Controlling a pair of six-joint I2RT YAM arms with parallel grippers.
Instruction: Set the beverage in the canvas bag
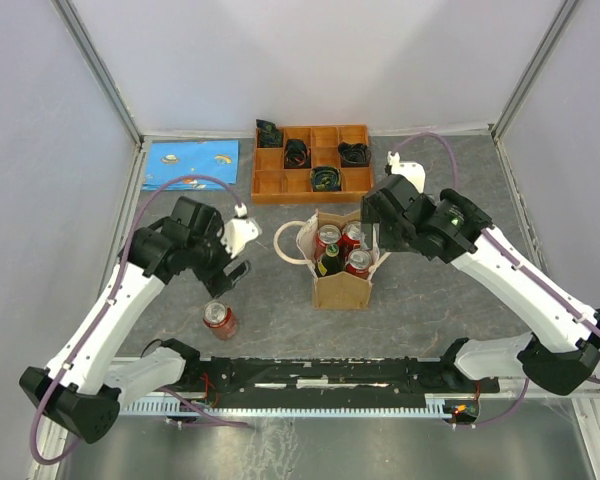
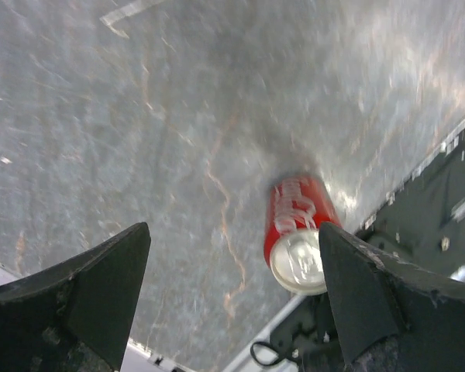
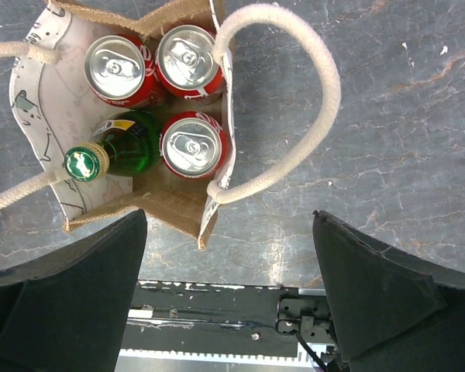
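A red soda can (image 1: 219, 319) stands upright on the table near the front left; in the left wrist view the can (image 2: 296, 231) sits just inside the right finger. My left gripper (image 1: 232, 265) is open above and behind it, empty. The tan canvas bag (image 1: 340, 282) stands mid-table with cream rope handles. It holds three red cans and a green bottle (image 3: 122, 147). The bag's wall (image 3: 167, 205) and both handles (image 3: 294, 147) show in the right wrist view. My right gripper (image 1: 376, 238) is open and empty above the bag's right side.
An orange compartmented tray (image 1: 270, 183) with black items stands at the back. A blue patterned card (image 1: 191, 163) lies at the back left. A black rail (image 1: 320, 375) runs along the near edge. Grey walls enclose the table.
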